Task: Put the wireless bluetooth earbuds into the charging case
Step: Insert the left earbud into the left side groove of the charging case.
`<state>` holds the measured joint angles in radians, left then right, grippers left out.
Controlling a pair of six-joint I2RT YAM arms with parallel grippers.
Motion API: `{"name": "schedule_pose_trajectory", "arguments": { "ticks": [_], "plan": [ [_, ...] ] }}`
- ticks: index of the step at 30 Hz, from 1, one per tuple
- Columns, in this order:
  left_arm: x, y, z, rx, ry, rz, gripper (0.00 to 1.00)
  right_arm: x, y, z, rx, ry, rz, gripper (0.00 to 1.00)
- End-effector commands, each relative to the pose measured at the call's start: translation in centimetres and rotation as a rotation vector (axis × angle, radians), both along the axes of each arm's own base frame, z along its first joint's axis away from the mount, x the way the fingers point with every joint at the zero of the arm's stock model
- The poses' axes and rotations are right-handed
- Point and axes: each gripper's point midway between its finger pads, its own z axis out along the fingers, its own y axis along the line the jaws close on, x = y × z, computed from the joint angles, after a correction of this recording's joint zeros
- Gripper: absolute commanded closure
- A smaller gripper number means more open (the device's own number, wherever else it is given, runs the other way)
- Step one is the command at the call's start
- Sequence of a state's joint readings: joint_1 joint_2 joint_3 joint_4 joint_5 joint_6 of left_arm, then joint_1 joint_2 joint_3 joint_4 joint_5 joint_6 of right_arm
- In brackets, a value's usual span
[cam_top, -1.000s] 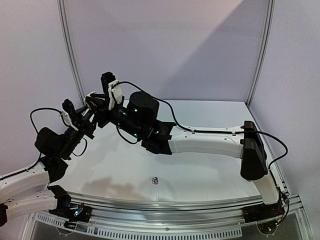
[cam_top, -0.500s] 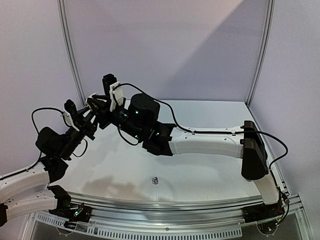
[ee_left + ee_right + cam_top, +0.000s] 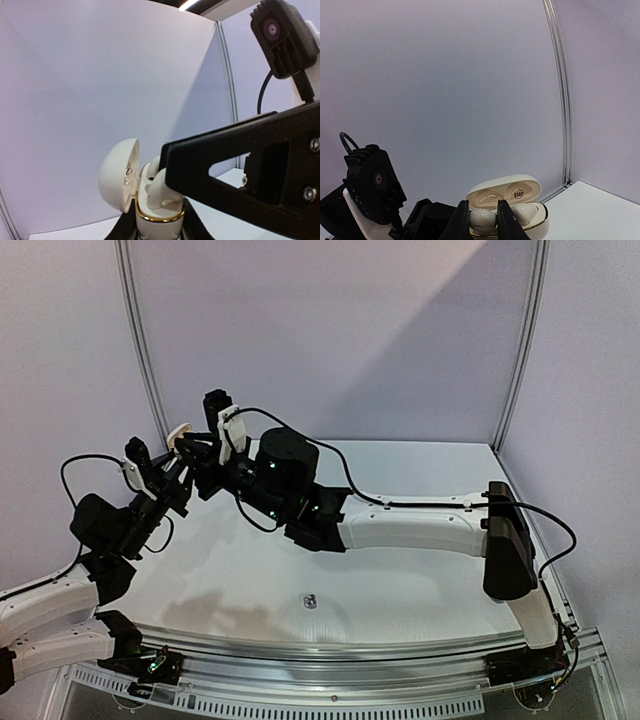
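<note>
From above, the open charging case [image 3: 178, 432] is held in the air over the desk [image 3: 420, 590]. Left wrist: your left pincer [image 3: 156, 231] clamps its base. Right wrist: your right pincer [image 3: 482, 222] pinches a white earbud [image 3: 482, 218] at its well. Next, I think, you press it straight down, then release.

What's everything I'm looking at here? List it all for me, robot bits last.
charging case: one, cream-white with a gold rim, lid open, held up off the table.
white earbuds: two, glossy white, at the case's open mouth.
small silvery item: one, grey, on the table near its front middle; too small to identify.
table: one, white, under both arms.
walls: pale lilac, behind and at the sides.
left arm, right arm: two, white and black, reaching to the far left.
left tool: one, black, shut on the charging case.
right tool: one, black, shut on one white earbud.
</note>
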<state>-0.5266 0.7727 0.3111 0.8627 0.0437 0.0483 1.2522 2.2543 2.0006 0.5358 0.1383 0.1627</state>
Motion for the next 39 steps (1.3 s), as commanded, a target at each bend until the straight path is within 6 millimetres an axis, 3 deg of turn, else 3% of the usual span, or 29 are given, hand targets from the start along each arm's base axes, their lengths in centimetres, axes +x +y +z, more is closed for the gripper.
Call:
{"name": "schedule_pose_trajectory", "arguments": {
  "ticks": [1, 17, 29, 39],
  "plan": [
    [-0.9, 0.2, 2.4, -0.036, -0.075, -0.022, 1.00, -0.3, -0.2, 0.9, -0.025, 0.002, -0.005, 0.82],
    [-1.3, -1.0, 1.6, -0.044, -0.008, -0.119, 1.00, 1.4, -1.2, 1.1, -0.061, 0.023, -0.091, 0.75],
    [-1.1, -1.0, 1.4, -0.059, 0.029, -0.132, 1.00, 1.2, -1.7, 1.4, -0.080, 0.013, -0.088, 0.70],
    [-0.7, -1.2, 0.5, -0.057, 0.089, -0.137, 1.00, 0.9, -2.5, 3.4, -0.073, -0.026, -0.082, 0.64]
  ]
}}
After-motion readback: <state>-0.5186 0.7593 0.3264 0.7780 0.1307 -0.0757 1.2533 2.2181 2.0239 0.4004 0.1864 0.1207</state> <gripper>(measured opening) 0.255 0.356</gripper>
